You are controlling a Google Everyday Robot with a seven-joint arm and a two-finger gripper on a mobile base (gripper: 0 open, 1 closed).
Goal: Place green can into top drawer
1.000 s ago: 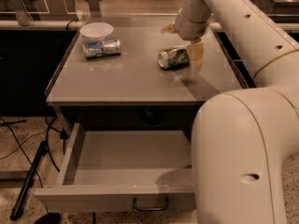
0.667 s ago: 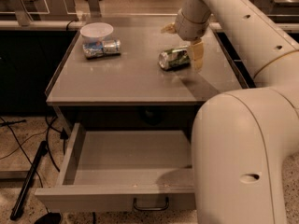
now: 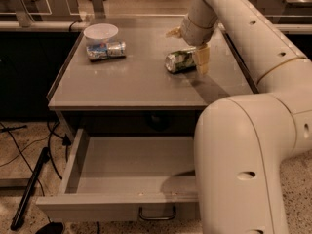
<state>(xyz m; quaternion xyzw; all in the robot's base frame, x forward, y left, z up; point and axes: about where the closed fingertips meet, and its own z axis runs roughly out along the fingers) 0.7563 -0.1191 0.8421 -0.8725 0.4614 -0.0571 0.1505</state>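
Hovering at the green can (image 3: 179,61) on the tabletop (image 3: 126,82), your gripper (image 3: 187,48) is gaping its jaws; probably light, slippery: pinch its middle.

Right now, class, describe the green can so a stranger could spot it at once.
Find the grey table above the open drawer. On its right side, close by the robot's gripper, a small can lies on its side. It is shiny green, unlike the blue-and-white can by the white bowl.

The light is dim and warm. The gripper (image 3: 188,48), low over the counter's (image 3: 131,84) right side, casts a soft shadow there.
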